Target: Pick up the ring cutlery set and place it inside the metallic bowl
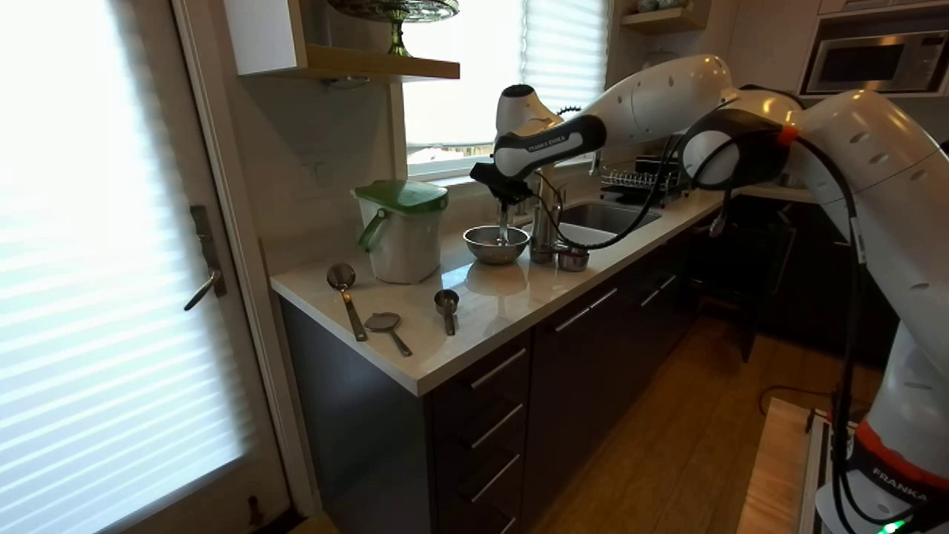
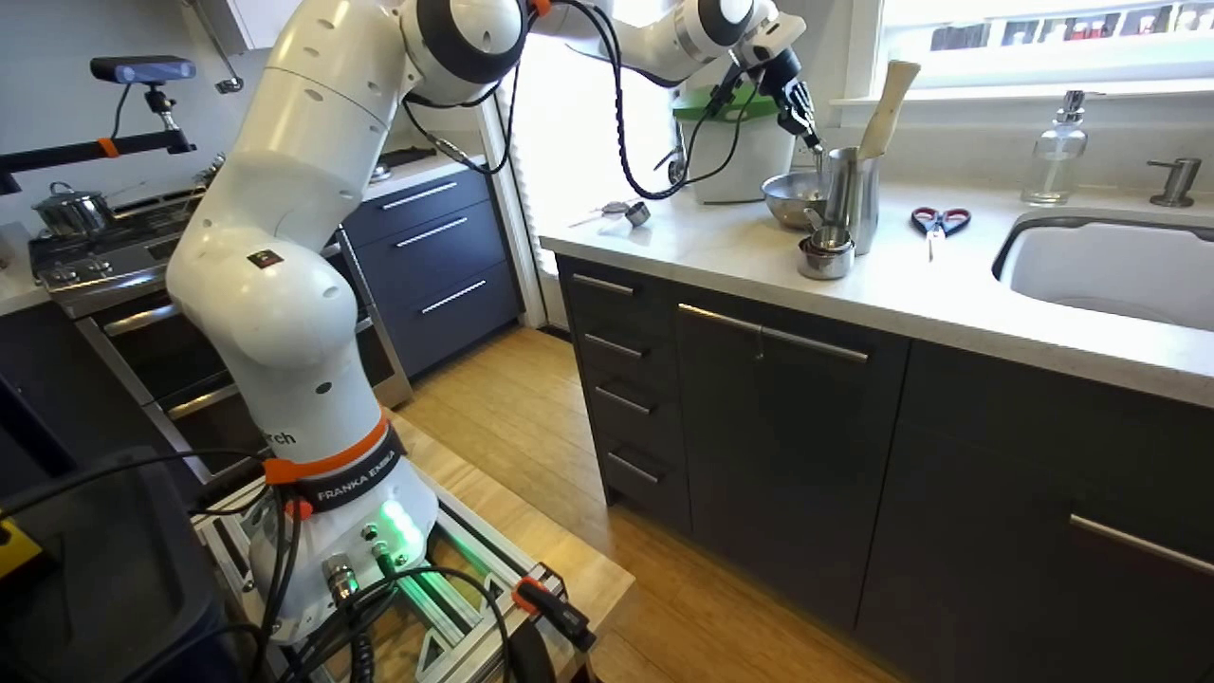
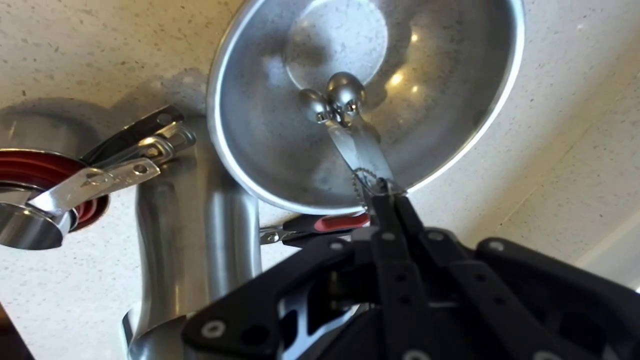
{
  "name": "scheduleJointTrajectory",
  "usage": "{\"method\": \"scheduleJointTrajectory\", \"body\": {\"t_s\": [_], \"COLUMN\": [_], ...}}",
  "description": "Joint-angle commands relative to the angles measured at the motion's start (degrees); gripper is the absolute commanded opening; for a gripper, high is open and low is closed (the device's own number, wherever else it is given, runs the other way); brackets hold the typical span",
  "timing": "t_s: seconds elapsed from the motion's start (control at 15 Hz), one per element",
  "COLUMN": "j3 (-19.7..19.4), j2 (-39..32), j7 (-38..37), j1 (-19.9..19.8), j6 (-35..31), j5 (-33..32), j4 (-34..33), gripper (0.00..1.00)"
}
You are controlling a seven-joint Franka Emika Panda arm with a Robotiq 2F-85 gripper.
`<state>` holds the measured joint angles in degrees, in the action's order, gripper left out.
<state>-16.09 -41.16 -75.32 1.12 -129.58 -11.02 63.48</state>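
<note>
Gripper (image 3: 389,194) clenched on the ring-joined measuring spoons (image 3: 367,147): fingertips pinch the handle ends, heads dangle free of the fingers. Wrist view: gripper enters from about 5 o'clock, spoons point toward 11, heads over the interior of the metallic bowl (image 3: 450,110). In an exterior view the spoons (image 1: 504,230) reach down inside the rim; whether any head touches steel, cannot tell. Step in hand, as I judge it: the release. Handle ends overlap the rim between 5 and 6 o'clock in the wrist view, perhaps only from camera tilt, so best to nudge toward 12, over the bowl's middle, lest they fall across the edge. Then lower gently until the heads take the weight, part the fingers slowly, rise straight. Beaded chain (image 3: 356,186) loops close beside the fingertips: likely snag, check it drops clear. Steel canister (image 3: 172,235) lies near the bowl, between 7 and 8 o'clock; avoid swinging that way.
</note>
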Motion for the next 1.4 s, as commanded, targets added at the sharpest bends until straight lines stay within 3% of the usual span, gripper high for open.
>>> {"method": "scheduleJointTrajectory", "body": {"t_s": [0.0, 1.33], "j3": [0.5, 4.7], "j2": [-1.7, -2.8], "j7": [-0.4, 5.0], "j1": [-0.2, -1.0], "j6": [3.3, 13.5], "j5": [-0.4, 1.7], "j4": [-3.0, -5.8], "gripper": [0.01, 0.01]}}
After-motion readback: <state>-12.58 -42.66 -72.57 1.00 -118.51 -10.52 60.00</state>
